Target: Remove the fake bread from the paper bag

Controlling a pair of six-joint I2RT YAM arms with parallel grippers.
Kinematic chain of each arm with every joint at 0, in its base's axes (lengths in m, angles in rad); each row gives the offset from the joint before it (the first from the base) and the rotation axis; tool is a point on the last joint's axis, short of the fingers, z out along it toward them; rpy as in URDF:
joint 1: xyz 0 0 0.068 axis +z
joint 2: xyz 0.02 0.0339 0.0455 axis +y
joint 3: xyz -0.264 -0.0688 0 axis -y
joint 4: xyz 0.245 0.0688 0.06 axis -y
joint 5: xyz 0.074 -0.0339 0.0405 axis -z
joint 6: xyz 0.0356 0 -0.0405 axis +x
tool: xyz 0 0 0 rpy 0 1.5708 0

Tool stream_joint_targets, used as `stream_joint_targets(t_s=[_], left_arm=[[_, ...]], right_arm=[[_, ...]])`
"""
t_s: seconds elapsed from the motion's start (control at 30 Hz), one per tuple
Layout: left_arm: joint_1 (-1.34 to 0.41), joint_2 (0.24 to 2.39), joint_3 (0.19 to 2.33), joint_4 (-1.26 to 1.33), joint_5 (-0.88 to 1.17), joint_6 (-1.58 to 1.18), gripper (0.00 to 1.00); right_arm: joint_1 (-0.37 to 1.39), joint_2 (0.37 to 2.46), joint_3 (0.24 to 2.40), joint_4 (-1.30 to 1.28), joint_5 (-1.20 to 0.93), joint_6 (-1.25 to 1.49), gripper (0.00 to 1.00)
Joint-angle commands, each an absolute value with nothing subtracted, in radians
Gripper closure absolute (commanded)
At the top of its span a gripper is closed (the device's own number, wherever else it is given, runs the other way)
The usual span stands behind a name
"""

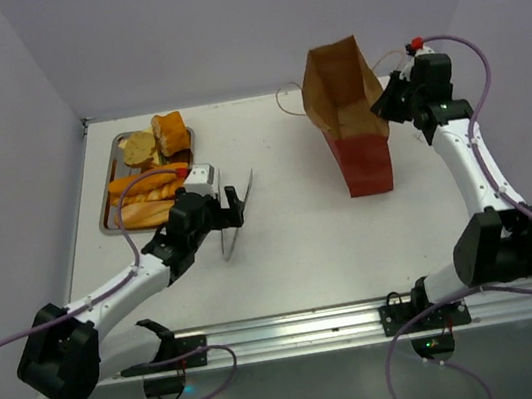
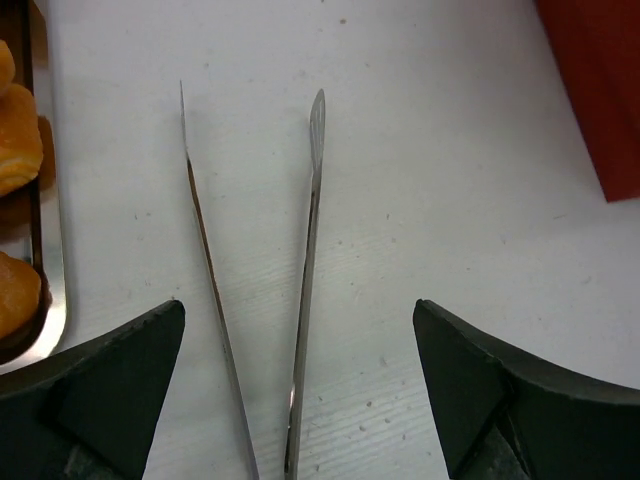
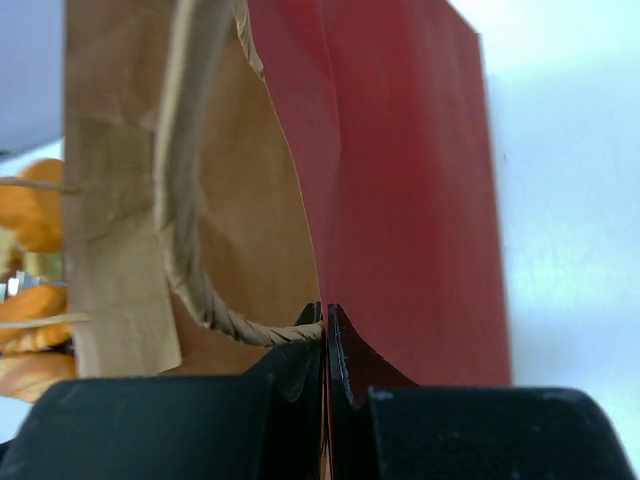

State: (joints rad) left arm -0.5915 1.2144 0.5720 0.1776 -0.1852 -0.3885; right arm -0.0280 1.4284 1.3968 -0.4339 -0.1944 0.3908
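Right gripper (image 3: 326, 318) is pinched shut on the top rim of the paper bag (image 1: 363, 159), which stands open-mouthed toward the table's (image 1: 304, 244) far right corner. A string handle (image 3: 195, 270) loops just beside the fingertips. Left gripper (image 2: 297, 315) is spread wide just right of the bread tray, with metal tongs (image 2: 312, 200) lying loose on the table below its fingers. Fake bread (image 1: 154, 182) fills the steel tray (image 1: 107, 199) toward the far left corner.

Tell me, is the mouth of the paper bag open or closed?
Open. The paper bag shows its plain brown inside from above; the right gripper pinches its rim.
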Motion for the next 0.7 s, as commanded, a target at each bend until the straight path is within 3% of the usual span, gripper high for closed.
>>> stream_joint_targets(t_s=[0.0, 0.2, 0.33, 0.37, 0.43, 0.6, 0.67], left_arm=[[-0.594, 1.129, 0.591, 0.126, -0.180, -0.351, 0.00], [-0.595, 1.016, 0.568, 0.091, -0.175, -0.353, 0.00], [-0.595, 0.980, 0.560, 0.074, -0.167, -0.353, 0.01], [-0.595, 0.967, 0.558, 0.072, -0.160, -0.357, 0.00], [-0.594, 0.948, 0.555, 0.066, -0.153, -0.364, 0.00], [-0.594, 0.905, 0.563, 0.031, -0.153, -0.364, 0.00], [-0.594, 0.884, 0.580, 0.017, -0.159, -0.362, 0.00]], right_arm=[[-0.044, 1.496, 1.345, -0.471, -0.176, 0.413, 1.00], [-0.115, 1.485, 1.315, -0.479, -0.187, 0.367, 0.86], [-0.130, 1.434, 1.302, -0.477, -0.176, 0.318, 0.55], [-0.130, 1.422, 1.301, -0.477, -0.169, 0.292, 0.42], [-0.130, 1.382, 1.302, -0.477, -0.138, 0.253, 0.24], [-0.132, 1.281, 1.318, -0.483, -0.066, 0.203, 0.02], [-0.132, 1.253, 1.333, -0.491, -0.034, 0.184, 0.01]])
